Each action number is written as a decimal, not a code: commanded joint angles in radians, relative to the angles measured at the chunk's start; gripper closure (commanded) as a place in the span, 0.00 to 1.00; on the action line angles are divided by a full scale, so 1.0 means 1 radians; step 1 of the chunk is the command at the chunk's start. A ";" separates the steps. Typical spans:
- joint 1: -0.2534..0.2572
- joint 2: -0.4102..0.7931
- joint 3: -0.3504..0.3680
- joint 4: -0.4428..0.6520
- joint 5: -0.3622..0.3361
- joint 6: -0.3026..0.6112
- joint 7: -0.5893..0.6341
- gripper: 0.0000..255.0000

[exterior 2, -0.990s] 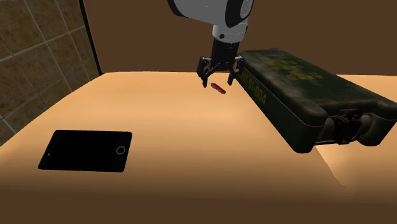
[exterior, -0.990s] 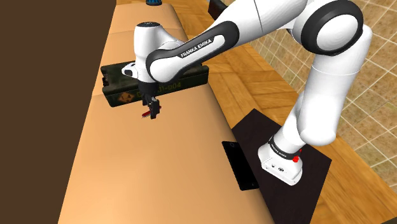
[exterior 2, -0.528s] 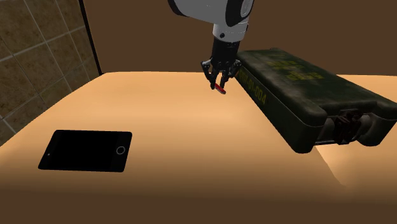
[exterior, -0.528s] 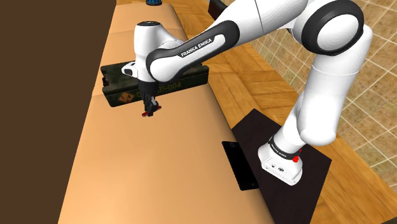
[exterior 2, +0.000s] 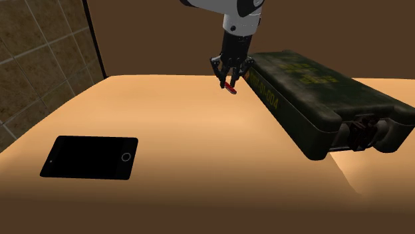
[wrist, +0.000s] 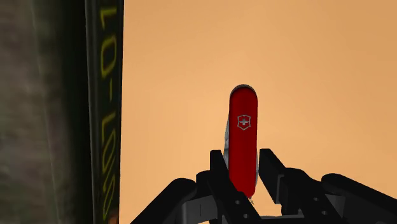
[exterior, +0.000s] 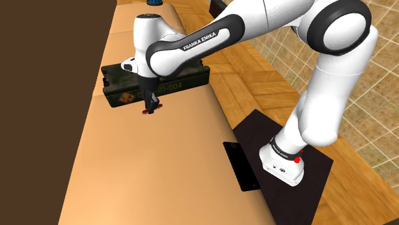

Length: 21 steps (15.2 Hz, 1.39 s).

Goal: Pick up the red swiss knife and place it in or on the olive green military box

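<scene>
My all-black two-finger claw clamps one end of the slim red swiss knife (its white-cross emblem faces my camera), holding it over the tan tabletop, just beside the long olive green military box with yellow lettering.

The knife is red, the box olive, yellow-lettered.
</scene>
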 commanded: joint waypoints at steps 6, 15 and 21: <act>-0.002 -0.038 0.003 0.044 0.005 -0.081 0.006 1.00; -0.005 -0.074 0.004 0.119 0.010 -0.191 0.014 1.00; -0.006 -0.090 0.005 0.179 0.011 -0.267 0.020 1.00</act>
